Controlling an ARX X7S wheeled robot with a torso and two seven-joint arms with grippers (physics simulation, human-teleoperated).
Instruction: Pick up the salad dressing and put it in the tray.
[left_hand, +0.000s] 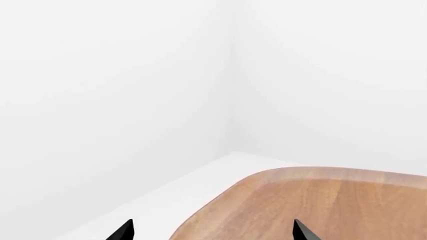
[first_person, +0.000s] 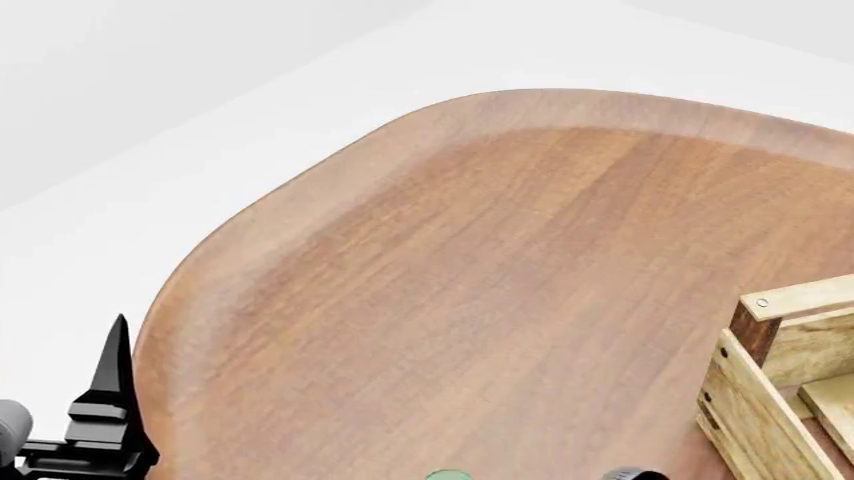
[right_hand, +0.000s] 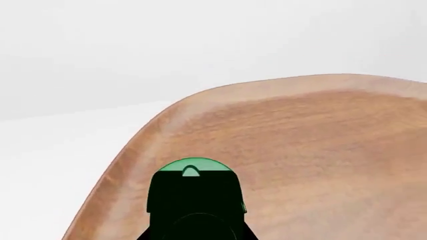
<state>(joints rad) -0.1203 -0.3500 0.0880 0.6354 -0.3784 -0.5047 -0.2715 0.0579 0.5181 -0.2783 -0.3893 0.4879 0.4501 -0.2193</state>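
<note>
In the right wrist view my right gripper (right_hand: 195, 210) shows as one dark mass closed round the salad dressing. Only the bottle's round green cap (right_hand: 193, 167) shows above the black fingers; its pale body and label are hidden. In the head view a sliver of the green cap (first_person: 449, 474) shows at the bottom edge, left of the tray (first_person: 767, 395), whose light-wood slatted end and dark corner post show at the lower right. My left gripper (left_hand: 213, 235) is open and empty over the table's left edge, and one of its fingers (first_person: 114, 385) shows in the head view.
The rounded wooden table (first_person: 507, 260) fills most of the head view, with white floor and walls beyond its curved edge. A small dark part (first_person: 635, 474) of the right arm shows at the bottom edge.
</note>
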